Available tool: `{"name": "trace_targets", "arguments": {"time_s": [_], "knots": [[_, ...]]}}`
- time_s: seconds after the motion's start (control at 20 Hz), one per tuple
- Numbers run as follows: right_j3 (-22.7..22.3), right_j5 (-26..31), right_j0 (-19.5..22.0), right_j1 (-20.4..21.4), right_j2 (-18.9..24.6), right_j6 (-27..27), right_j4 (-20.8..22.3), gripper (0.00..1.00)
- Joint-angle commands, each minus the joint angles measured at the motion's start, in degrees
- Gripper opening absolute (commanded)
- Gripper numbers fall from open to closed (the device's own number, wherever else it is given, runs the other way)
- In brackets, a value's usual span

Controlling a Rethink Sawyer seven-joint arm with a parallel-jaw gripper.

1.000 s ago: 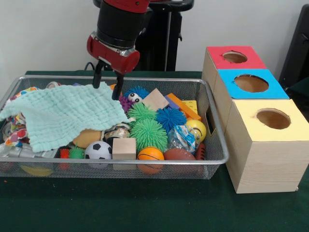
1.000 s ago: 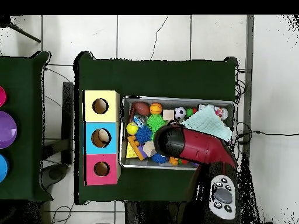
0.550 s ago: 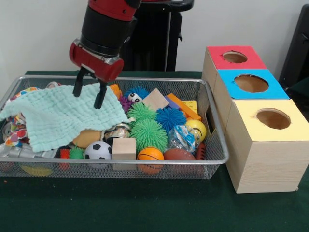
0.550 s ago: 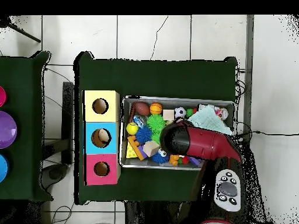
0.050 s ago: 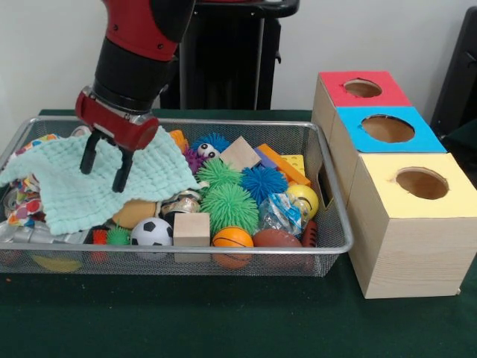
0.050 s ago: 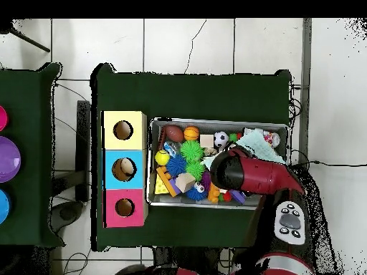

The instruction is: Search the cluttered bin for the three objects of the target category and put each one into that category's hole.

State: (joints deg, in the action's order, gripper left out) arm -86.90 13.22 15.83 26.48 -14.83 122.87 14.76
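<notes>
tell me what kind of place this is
Probably a robotics lab set up for sorting trials: a wire bin crammed with toys, three wooden boxes with coloured holed tops, and the open gripper over a mint cloth.

My arm (image 5: 138, 45) comes down at a slant, its red upper shell giving way to a black wrist section and then a red collar just above my gripper (image 5: 103, 165). Both black fingers (image 5: 121, 170) point downward, spread with a clear gap between them and nothing held (their tips show plainly in the front view). They hang right over the pale green cloth (image 5: 89, 179), over its middle part; whether the tips touch it I cannot tell. From overhead, my arm (image 6: 254, 176) lies across the cloth's edge and hides the gripper beneath it.
</notes>
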Motion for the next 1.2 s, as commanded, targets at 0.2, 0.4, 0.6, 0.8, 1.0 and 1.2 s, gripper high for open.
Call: {"name": "trace_targets", "arguments": {"time_s": [0.2, 0.4, 0.6, 0.8, 1.0, 1.2], "knots": [[2.74, -0.03, 1.49, -7.03, 2.79, 1.75, 2.45, 1.00], [1.65, -1.47, 1.71, -9.11, 2.53, 3.23, 1.96, 1.00], [2.39, -2.16, 1.29, -11.78, 0.86, 5.00, 1.07, 1.00], [4.29, -2.99, 2.29, -14.49, 0.47, 5.52, 0.28, 1.00], [5.67, -4.23, 3.84, -15.56, 1.43, 5.13, 0.16, 1.00], [6.04, -4.57, 3.77, -15.67, 1.37, 4.67, 0.82, 0.00]]}}
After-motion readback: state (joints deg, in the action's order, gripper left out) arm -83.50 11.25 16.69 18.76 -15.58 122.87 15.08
